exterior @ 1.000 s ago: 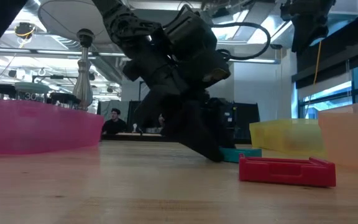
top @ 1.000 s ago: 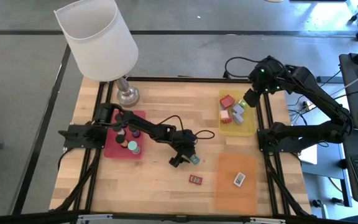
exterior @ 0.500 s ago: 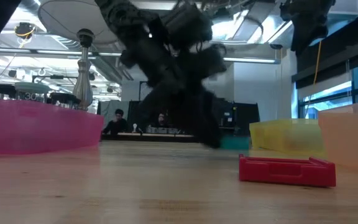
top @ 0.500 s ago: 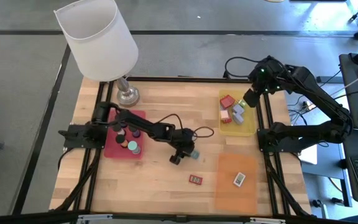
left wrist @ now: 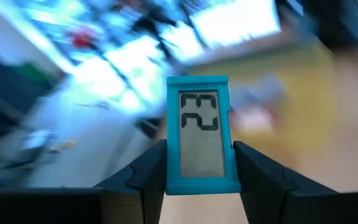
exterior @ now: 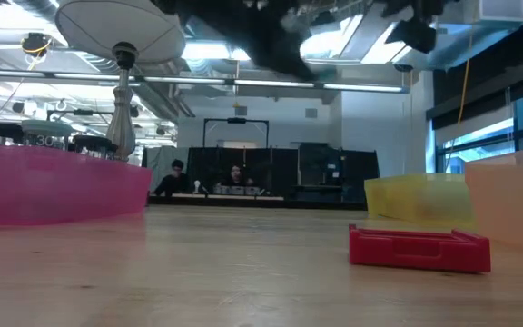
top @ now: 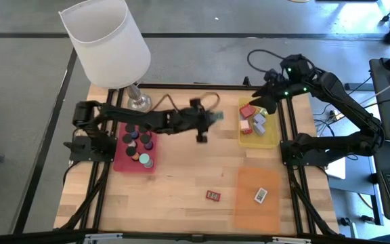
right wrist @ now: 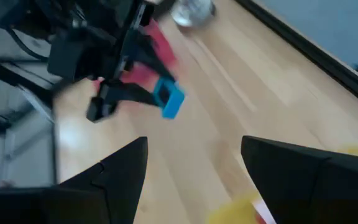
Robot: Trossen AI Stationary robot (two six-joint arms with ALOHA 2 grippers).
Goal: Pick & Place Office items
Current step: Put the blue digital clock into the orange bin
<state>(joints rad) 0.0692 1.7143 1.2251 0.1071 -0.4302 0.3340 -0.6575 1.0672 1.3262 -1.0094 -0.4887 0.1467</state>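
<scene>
From the left, my left claw (top: 213, 117) is raised over the bench (top: 181, 176), clamped on a teal rectangle (left wrist: 202, 134) with a small display. To its right, my right claw (right wrist: 194, 165) hangs wide open by the yellow mat (top: 266, 137).

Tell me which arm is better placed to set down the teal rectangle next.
Left. The left gripper already holds the teal rectangle, lifted above the table. The right gripper is open and empty, over the yellow mat.
</scene>
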